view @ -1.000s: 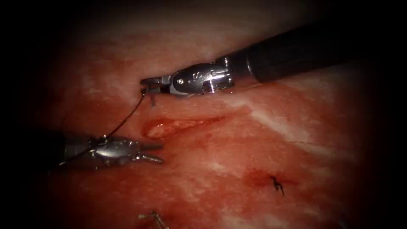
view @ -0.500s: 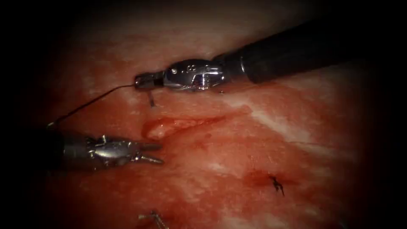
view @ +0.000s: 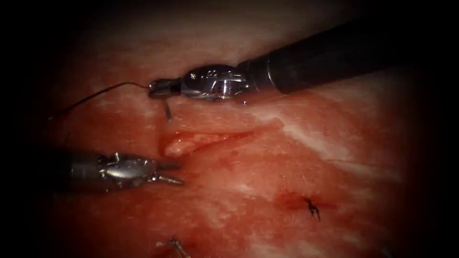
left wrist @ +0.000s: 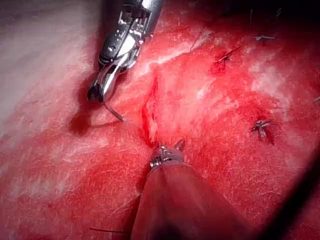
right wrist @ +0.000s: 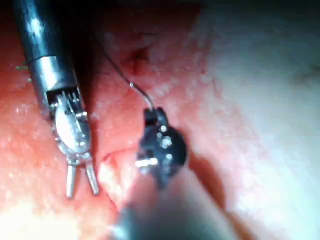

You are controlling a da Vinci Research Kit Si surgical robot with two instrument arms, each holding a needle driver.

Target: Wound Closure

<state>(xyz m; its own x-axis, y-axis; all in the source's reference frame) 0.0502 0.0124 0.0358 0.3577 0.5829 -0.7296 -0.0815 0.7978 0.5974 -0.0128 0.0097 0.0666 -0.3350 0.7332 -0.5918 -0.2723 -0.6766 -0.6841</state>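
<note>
Red-stained tissue (view: 296, 157) bears finished stitches (view: 311, 207) while the cut (view: 201, 141) remains unclosed: the right tool (view: 155, 89), above the cut, is clenched on the needle (view: 167, 111) trailing thread (view: 95, 96), and the left tool (view: 173, 172), beside the cut's left end, is spread and empty.

The right gripper (left wrist: 97, 95) clamps the curved needle (left wrist: 111, 102), its tip at the tissue (left wrist: 210, 125) beside the cut (left wrist: 149, 112); the left gripper (left wrist: 172, 146) sits empty at the cut's near end.
</note>
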